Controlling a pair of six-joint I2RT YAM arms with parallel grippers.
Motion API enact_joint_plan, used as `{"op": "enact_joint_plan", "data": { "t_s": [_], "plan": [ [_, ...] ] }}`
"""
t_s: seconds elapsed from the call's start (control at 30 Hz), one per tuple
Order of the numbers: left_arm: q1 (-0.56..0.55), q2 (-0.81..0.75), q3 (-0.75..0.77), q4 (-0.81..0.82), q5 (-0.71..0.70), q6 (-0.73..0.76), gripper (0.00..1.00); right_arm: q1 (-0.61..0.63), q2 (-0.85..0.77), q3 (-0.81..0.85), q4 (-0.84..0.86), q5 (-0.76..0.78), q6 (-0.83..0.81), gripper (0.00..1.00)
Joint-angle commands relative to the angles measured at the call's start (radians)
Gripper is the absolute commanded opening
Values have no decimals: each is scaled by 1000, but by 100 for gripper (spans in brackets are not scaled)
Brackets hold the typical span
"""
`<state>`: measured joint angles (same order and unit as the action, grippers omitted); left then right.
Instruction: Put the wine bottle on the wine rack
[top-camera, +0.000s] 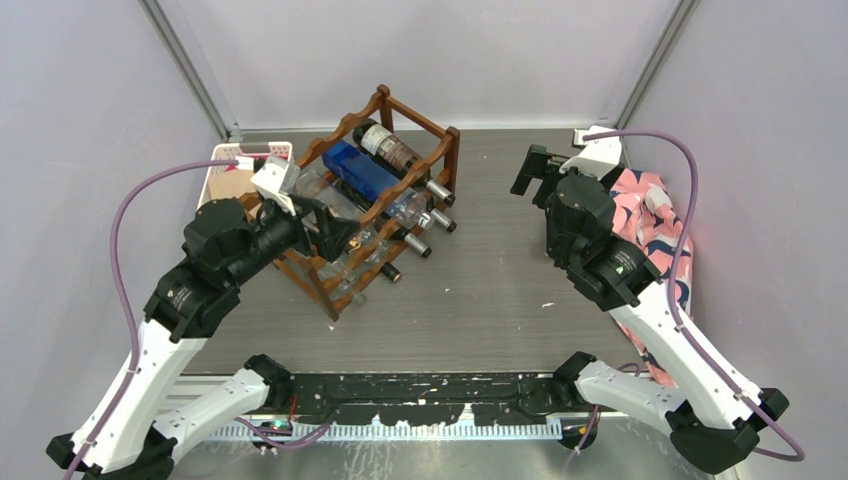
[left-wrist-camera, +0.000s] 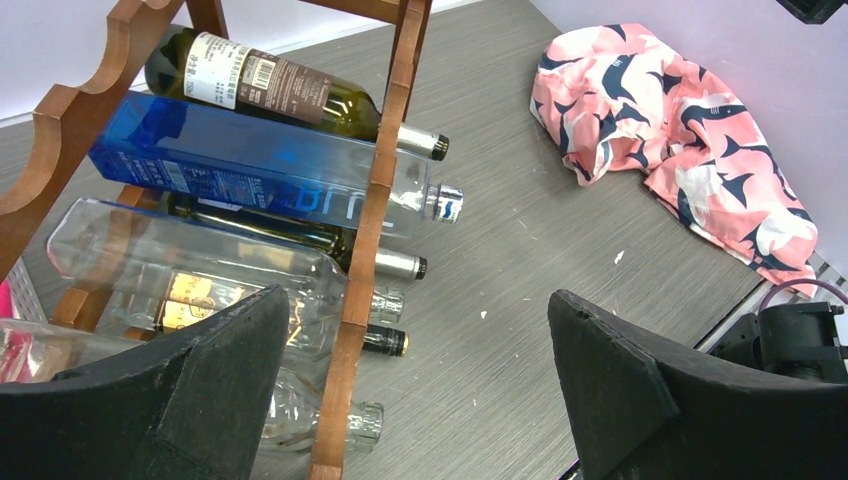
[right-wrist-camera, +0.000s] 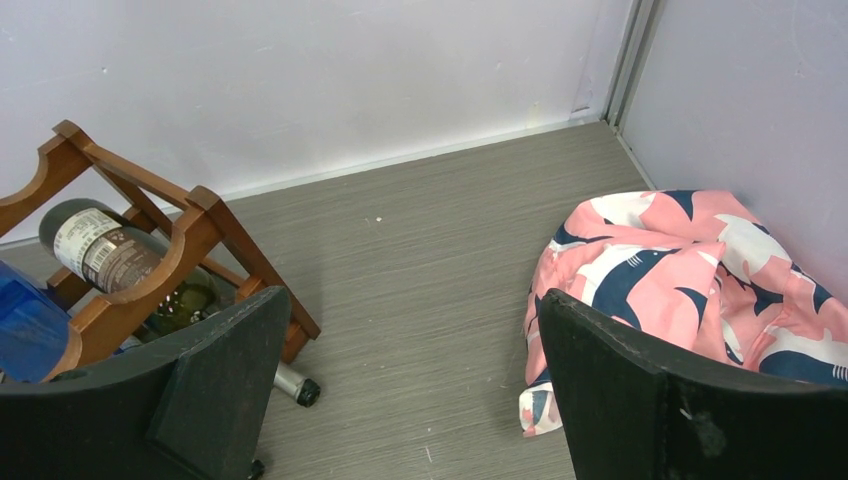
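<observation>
The left arm (top-camera: 215, 250) is hiding part of the basket (top-camera: 218, 152) and rack (top-camera: 453, 160); the right arm (top-camera: 600, 255) is covering some cloth (top-camera: 640, 190).

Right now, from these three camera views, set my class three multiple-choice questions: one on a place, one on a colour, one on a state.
1. The pink cloth lies:
A. on the right side of the table, by the wall
B. at the table's left edge
C. in a basket

2. The flat-sided bottle in the top row of the rack is:
A. green
B. blue
C. red

3. The left gripper and right gripper are:
A. both open, holding nothing
B. both shut
C. one shut on a bottle

Answers:
1 A: the top view shows the cloth bunched against the right wall.
2 B: its body is bright blue beside a dark labelled bottle.
3 A: each wrist view shows fingers wide apart with nothing held between them.
</observation>
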<state>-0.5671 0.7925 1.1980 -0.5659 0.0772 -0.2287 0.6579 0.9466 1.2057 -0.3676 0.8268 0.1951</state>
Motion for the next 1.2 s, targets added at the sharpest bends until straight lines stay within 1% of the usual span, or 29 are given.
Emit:
{"op": "enact_joint_plan", "data": {
  "t_s": [0.0,0.33,0.5,0.63,0.8,1.17],
  "plan": [
    [6,-19,3,41,14,-7,100,-4,-25,8,30,7,21,100],
    [6,-31,15,31,15,-10,100,-3,-42,12,25,15,16,100],
    [6,-27,66,13,15,6,100,-4,-58,34,25,33,-12,100],
    [6,-7,152,-20,25,31,100,-4,-47,112,31,38,-54,100],
    [6,22,263,-59,26,75,100,-4,9,263,39,35,-123,100],
    [6,94,454,-72,30,133,100,-4,123,509,40,-16,-143,100]
  ]
}}
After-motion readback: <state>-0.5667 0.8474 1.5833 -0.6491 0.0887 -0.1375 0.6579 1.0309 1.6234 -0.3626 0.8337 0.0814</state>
